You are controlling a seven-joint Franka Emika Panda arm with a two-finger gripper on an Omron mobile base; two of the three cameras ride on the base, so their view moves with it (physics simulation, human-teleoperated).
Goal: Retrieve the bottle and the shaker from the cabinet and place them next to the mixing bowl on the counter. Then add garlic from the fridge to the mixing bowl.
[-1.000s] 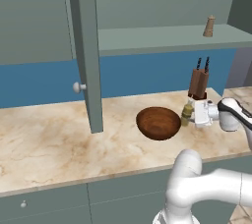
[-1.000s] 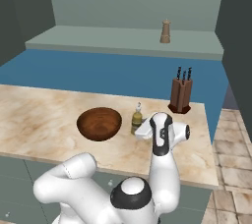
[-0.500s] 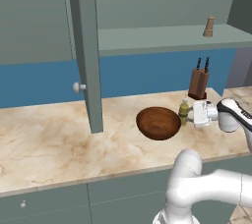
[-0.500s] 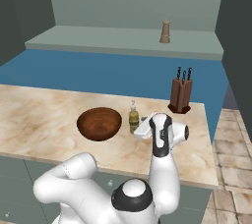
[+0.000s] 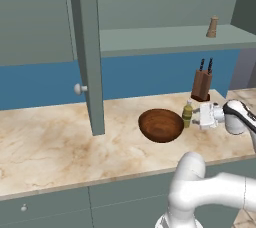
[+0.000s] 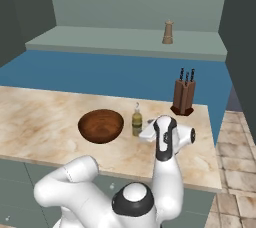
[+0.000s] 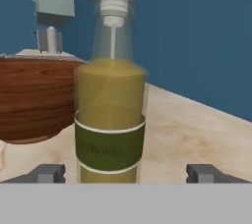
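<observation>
In the hand view, the mixing bowl (image 7: 34,100) is sitting at the left edge of the frame. The bottle (image 7: 110,95) is standing upright on the worktop (image 7: 197,129) at centre, between the tips of the claw (image 7: 125,173), whose jaws are standing wide apart, gripping nothing.

Now standing unheld on the counter (image 5: 60,142), the bottle (image 5: 187,115), just right of the mixing bowl (image 5: 161,125) at centre right of the left base view. Spreading apart from a tighter set a second ago, the gripper (image 7: 125,173) fingers (image 7: 47,173), flanking the bottle's base without touching.
</observation>
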